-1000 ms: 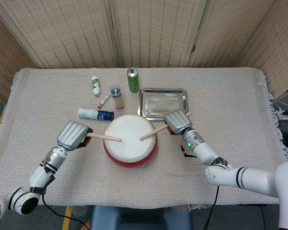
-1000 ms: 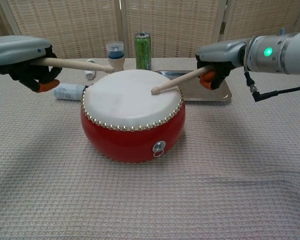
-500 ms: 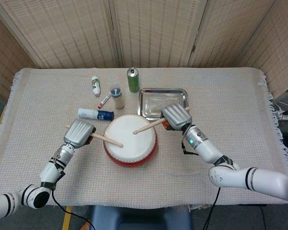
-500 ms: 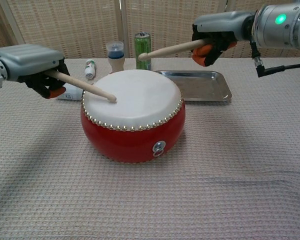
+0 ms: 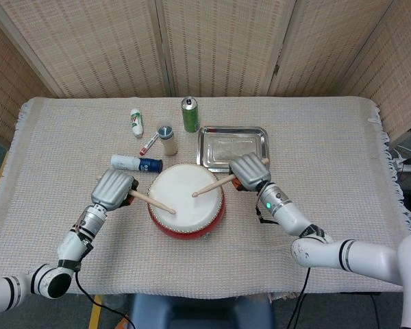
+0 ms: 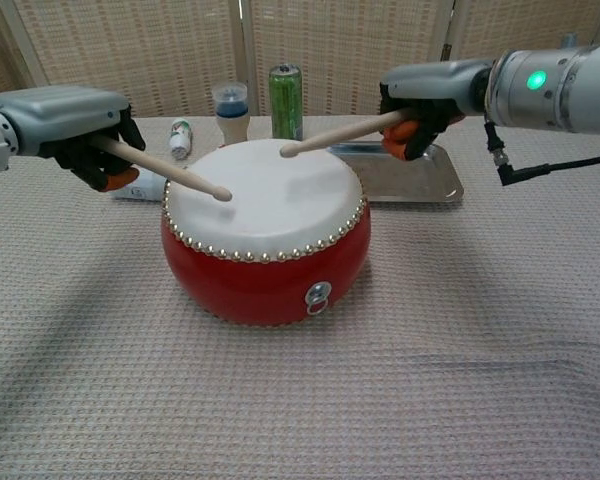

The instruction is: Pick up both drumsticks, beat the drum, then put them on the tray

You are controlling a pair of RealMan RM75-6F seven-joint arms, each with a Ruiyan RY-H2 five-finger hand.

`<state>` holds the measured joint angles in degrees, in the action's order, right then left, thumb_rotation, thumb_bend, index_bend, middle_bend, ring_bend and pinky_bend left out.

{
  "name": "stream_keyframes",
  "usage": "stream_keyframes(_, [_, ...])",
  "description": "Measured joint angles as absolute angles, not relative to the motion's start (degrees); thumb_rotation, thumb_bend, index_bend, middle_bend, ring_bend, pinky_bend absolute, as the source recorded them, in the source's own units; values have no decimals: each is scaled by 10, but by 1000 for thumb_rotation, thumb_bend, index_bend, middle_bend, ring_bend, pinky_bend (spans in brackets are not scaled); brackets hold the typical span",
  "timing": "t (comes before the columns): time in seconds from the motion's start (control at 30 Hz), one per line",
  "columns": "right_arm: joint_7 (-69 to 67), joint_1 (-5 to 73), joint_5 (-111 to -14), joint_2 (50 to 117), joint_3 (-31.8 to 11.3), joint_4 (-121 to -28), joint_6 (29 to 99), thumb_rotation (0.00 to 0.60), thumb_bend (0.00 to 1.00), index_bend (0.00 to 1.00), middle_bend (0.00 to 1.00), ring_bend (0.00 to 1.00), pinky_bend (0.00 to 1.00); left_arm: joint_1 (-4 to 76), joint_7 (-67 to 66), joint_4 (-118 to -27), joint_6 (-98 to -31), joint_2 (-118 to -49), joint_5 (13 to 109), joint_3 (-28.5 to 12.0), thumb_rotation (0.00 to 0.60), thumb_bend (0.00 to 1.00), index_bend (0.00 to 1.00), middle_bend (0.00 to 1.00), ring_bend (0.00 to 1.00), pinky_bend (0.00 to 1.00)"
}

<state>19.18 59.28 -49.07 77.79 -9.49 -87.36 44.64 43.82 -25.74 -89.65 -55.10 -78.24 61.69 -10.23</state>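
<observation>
Both drumsticks [image 6: 170, 169] angled over drum [image 6: 265, 235], tray [image 5: 231, 147] behind

Left hand [image 6: 65, 125] grips its drumstick [image 6: 165, 168] low, right hand [image 6: 430, 100] holds its drumstick [image 6: 340, 133] raised, arms reaching inward.

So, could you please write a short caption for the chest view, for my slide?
Each hand, left and right, holds a drumstick over the red drum, with the metal tray behind.
</observation>
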Motion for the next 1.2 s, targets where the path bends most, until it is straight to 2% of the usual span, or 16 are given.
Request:
stream_keyframes(0.13, [141, 579, -535, 750, -122, -906, 464, 600, 649, 1000, 1000, 1000, 1000, 445, -291, -879, -551, -807, 588, -97, 600, 684, 996, 1000, 1000, 1000])
stream_keyframes(0.23, [128, 572, -547, 742, -126, -907, 461, 600, 649, 1000, 1000, 1000, 1000, 449, -323, -878, -561, -813, 564, -97, 600, 683, 997, 1000, 1000, 1000])
stream_keyframes(0.4, [154, 576, -530, 766, -99, -866, 435, 600, 648, 1000, 1000, 1000, 1000, 444, -329, -913, -602, -799, 553, -111, 600, 681, 997, 1000, 1000, 1000])
stream_keyframes(0.63, [213, 590, -482, 816, -66, -805, 411, 600, 648, 1000, 1000, 1000, 1000, 436, -300, -961, -614, -764, 556, -125, 600, 678, 995, 1000, 1000, 1000])
stream_keyframes(0.77, [199, 589, -488, 807, -82, -829, 424, 600, 648, 1000, 1000, 1000, 1000, 444, -308, -942, -600, -782, 542, -119, 600, 678, 996, 1000, 1000, 1000])
stream_keyframes(1.0, [142, 573, -533, 740, -126, -916, 454, 600, 648, 1000, 1000, 1000, 1000, 461, -338, -890, -574, -821, 502, -103, 600, 679, 996, 1000, 1000, 1000])
stream_keyframes(1.2, [142, 570, -531, 748, -112, -894, 438, 600, 648, 1000, 1000, 1000, 1000, 454, -315, -921, -602, -799, 505, -119, 600, 679, 995, 1000, 1000, 1000])
